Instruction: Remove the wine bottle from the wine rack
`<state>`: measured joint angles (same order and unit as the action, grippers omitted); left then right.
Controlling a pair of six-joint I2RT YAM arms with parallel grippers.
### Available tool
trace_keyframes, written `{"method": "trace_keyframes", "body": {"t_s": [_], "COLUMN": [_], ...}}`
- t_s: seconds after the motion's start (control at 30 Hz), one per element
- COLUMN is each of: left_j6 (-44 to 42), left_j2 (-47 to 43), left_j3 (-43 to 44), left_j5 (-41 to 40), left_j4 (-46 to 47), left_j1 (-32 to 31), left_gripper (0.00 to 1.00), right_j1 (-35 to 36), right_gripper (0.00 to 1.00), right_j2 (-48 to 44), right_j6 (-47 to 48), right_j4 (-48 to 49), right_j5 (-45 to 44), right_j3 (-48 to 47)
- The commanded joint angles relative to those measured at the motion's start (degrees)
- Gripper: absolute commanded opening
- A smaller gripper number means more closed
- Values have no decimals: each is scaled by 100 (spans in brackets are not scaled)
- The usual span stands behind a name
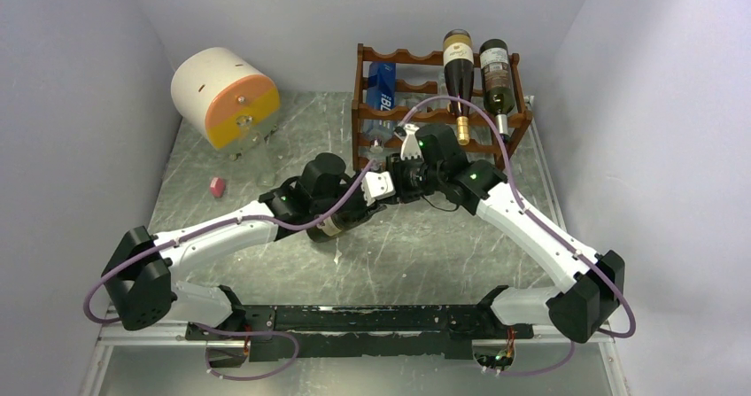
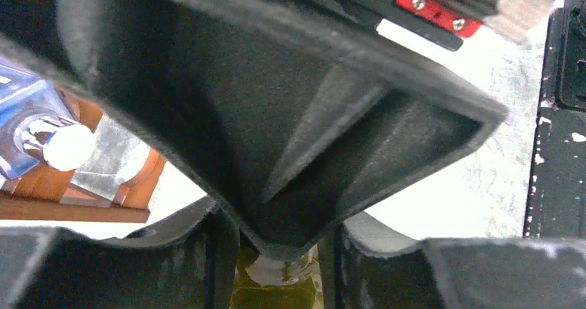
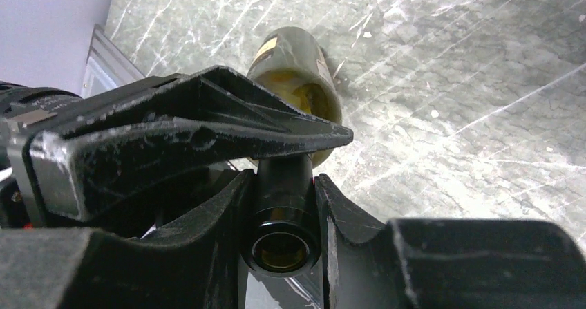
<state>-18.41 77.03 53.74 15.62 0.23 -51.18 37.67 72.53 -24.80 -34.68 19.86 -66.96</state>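
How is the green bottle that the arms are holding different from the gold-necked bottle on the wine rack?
The green bottle is off the wine rack, out in front of it, while the gold-necked bottle rests on the rack's top tier. The right gripper is shut on the green bottle's neck, and nothing touches the gold-necked bottle. The green bottle's neck is dark; the other's is wrapped in gold foil. Both are labelled glass wine bottles.

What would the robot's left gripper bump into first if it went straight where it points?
Most likely the right gripper, shut on the neck of the olive-green glass wine bottle: its black plastic finger fills the left wrist view just ahead of the left gripper. Depth is unclear.
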Motion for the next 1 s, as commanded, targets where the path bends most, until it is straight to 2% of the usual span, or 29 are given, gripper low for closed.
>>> {"method": "trace_keyframes", "body": {"t_s": [0.0, 0.13, 0.17, 0.3, 0.4, 0.47, 0.6, 0.8, 0.97], "left_j6": [-80, -102, -82, 108, 228, 319, 601, 699, 840], "left_j2": [-64, -251, -311, -515, -636, -722, -975, -1417, -1615], "left_j3": [186, 36, -13, -233, -374, -462, -587, -697, -937], "left_j5": [-336, -492, -508, -655, -725, -850, -1364, -2398, -3076], "left_j4": [-5, 97, 148, 369, 470, 521, 728, 1224, 2205], "left_j1": [17, 15, 14, 16, 11, 11, 20, 99, 570], "left_gripper": [38, 11, 8, 7, 7, 7, 7, 7, 7], "right_j1": [62, 60, 63, 56, 52, 55, 38, -4, -13], "right_gripper": [8, 33, 39, 63, 84, 93, 99, 100, 100], "right_j2": [-38, -115, -110, -83, -129, -187, -426, -977, -1356], "right_j6": [-10, -32, -24, 23, 9, 1, 10, 4, -127], "right_j4": [278, 400, 386, 345, 333, 263, 160, 274, 332], "right_j5": [175, 64, 21, -109, -334, -625, -1500, -2439, -2676], "right_j3": [-280, -352, -396, -571, -703, -893, -1148, -1025, -709]}}
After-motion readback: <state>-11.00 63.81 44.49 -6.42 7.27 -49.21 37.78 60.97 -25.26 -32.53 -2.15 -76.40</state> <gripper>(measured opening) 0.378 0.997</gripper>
